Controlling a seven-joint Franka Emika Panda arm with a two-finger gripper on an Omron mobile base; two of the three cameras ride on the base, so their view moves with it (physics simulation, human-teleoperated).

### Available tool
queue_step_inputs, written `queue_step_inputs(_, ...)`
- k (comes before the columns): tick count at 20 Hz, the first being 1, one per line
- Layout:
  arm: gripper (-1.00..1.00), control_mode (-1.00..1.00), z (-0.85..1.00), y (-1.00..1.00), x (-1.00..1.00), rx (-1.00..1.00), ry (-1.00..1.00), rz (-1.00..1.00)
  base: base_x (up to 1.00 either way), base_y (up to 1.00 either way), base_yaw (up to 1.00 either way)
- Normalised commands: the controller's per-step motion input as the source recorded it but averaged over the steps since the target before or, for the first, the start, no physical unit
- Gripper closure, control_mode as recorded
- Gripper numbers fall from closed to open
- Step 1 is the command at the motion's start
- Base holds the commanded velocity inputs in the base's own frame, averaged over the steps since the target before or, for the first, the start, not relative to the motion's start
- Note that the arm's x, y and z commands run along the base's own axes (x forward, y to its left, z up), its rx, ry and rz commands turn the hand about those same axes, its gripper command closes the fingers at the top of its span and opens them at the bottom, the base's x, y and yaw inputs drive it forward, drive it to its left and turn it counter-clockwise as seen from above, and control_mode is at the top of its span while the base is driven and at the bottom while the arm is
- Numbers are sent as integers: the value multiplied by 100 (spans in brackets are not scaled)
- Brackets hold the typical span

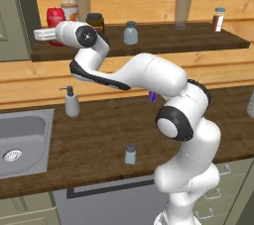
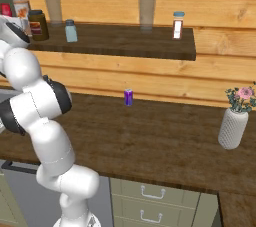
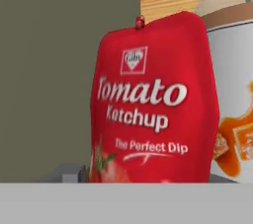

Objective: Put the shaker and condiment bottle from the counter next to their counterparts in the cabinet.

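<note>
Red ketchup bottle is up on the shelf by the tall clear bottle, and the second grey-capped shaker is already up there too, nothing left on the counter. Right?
Not quite. One shaker still stands on the counter, as the left base view shows. The ketchup bottle is still in the gripper, just above the shelf beside the tall clear bottle.

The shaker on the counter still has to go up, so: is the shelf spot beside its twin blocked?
Nothing visible blocks it. The board right of the shelf shaker is bare; a dark jar stands to its left.

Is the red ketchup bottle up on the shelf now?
Not yet. The ketchup bottle is just above the shelf, beside the tall clear bottle, still held in the gripper.
</note>
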Motion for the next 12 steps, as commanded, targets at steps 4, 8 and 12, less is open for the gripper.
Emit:
queue_step_inputs(4, -100, -100, 0, 0, 0, 0, 0, 0, 0, 0, 0)
queue_step_inputs(8, -100, -100, 0, 0, 0, 0, 0, 0, 0, 0, 0)
queue_step_inputs(12, -100, -100, 0, 0, 0, 0, -1, 0, 0, 0, 0)
